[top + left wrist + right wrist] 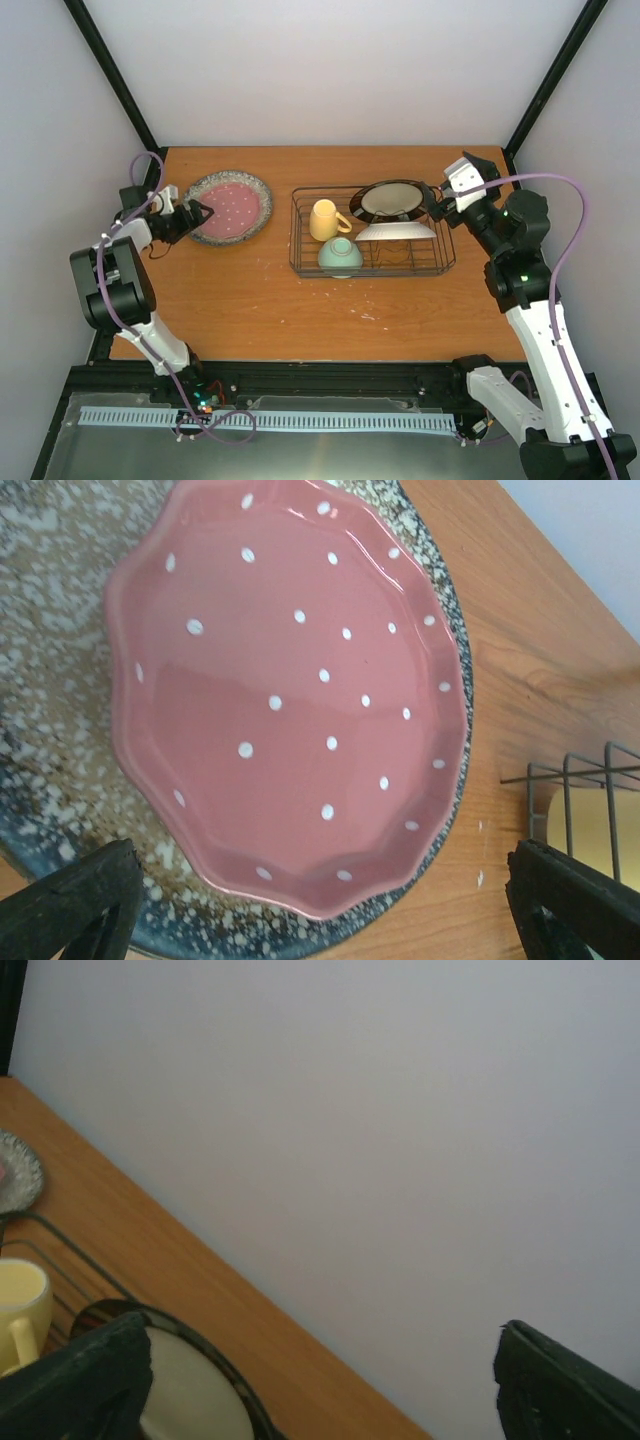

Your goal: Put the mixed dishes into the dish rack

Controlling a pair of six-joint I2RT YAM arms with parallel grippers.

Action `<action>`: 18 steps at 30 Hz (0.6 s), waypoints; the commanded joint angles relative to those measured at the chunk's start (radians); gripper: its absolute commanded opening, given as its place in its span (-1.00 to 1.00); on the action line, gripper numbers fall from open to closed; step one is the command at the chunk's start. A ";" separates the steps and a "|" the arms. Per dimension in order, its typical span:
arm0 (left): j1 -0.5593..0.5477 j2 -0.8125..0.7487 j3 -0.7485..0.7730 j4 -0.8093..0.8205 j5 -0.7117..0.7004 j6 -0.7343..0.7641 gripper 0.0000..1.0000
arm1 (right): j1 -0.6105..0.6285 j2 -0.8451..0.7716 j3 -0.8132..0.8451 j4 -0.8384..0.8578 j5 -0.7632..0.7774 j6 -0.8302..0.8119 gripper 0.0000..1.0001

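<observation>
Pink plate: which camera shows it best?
Left wrist: the pink plate fills the frame, dots and wavy rim sharp. Top view shows it whole but small, left of the rack. Right wrist catches only a rim sliver.

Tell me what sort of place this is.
Probably a robot test booth, not a kitchen: plain white walls in a black frame enclose a wooden table with two robot arms and a dish rack.

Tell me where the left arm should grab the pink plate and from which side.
Probably the pink plate's wavy rim on its left edge, coming low from the left gripper's side. It lies flat on a larger plate, so only the thin rim can be pinched.
</observation>
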 commanded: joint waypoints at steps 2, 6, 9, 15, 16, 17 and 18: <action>0.004 0.073 0.088 -0.040 -0.064 0.049 0.97 | -0.005 0.000 0.025 -0.088 -0.021 0.087 0.74; 0.005 0.133 0.131 -0.051 -0.080 0.055 0.89 | -0.005 -0.005 0.039 -0.109 -0.017 0.093 0.66; 0.005 0.174 0.157 -0.054 -0.092 0.058 0.87 | -0.005 -0.010 0.043 -0.120 -0.016 0.095 0.62; 0.005 0.250 0.214 -0.060 -0.078 0.071 0.69 | -0.005 -0.016 0.044 -0.116 -0.021 0.097 0.59; 0.006 0.265 0.224 -0.063 -0.071 0.072 0.62 | -0.005 -0.014 0.045 -0.116 -0.022 0.098 0.59; 0.006 0.279 0.233 -0.064 -0.066 0.074 0.56 | -0.005 -0.013 0.045 -0.115 -0.023 0.100 0.58; 0.005 0.290 0.239 -0.065 -0.060 0.073 0.51 | -0.005 -0.013 0.046 -0.115 -0.026 0.102 0.56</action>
